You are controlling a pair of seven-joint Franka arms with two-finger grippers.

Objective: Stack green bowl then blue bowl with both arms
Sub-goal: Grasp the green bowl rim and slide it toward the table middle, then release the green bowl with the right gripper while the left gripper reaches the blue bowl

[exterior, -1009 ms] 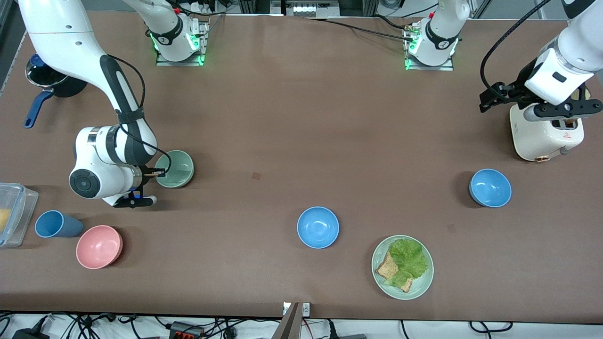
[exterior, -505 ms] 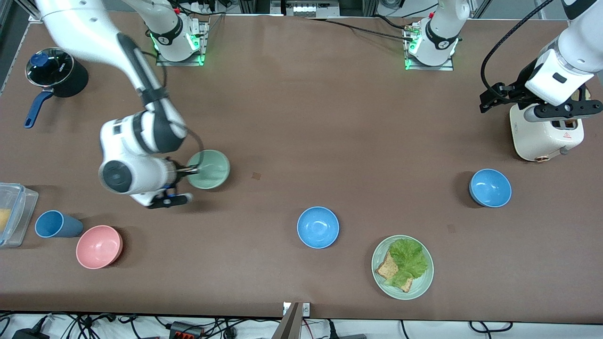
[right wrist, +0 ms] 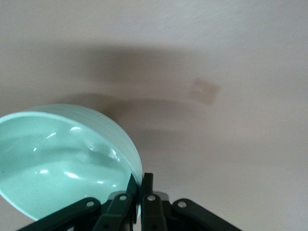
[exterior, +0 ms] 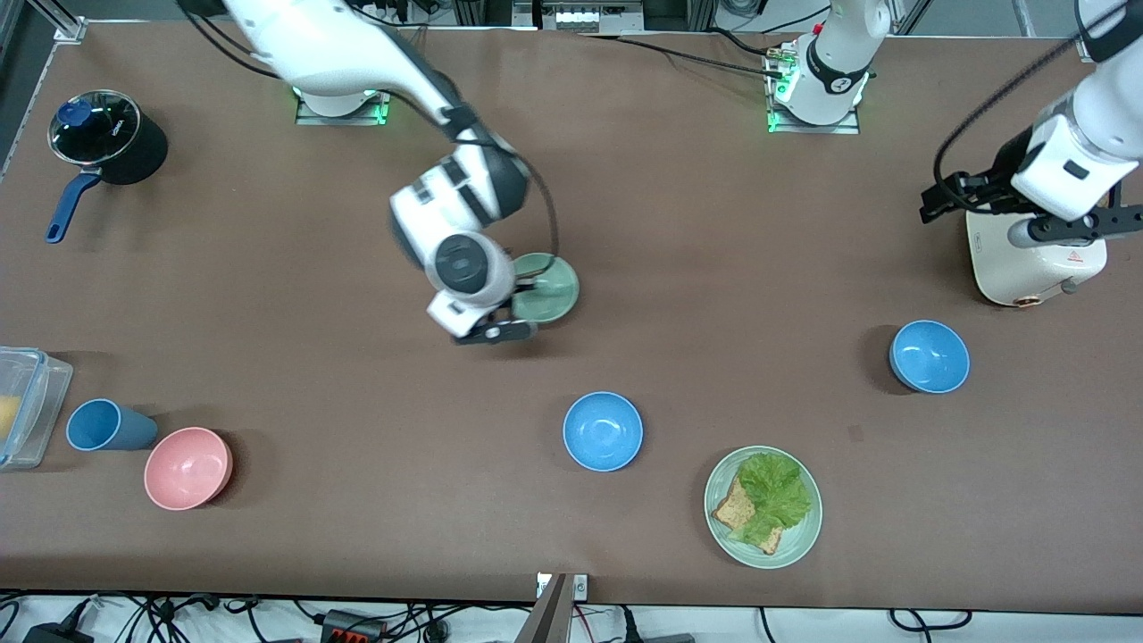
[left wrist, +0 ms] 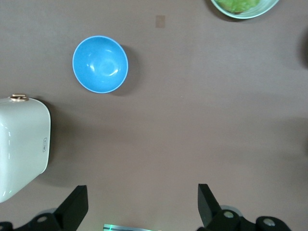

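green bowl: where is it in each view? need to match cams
Front view: green bowl mid-table, pinched at its rim by the right pincer.
Left wrist view: not in it.
Right wrist view: green bowl fills the lower corner, rim in the pincer.
Shared landmark: small square patch on the table.

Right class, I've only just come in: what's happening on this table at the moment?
The right gripper is shut on the rim of the green bowl and holds it up over the middle of the table. The left gripper hangs open over the toaster, waiting. Two blue bowls sit untouched, so nothing is stacked yet.
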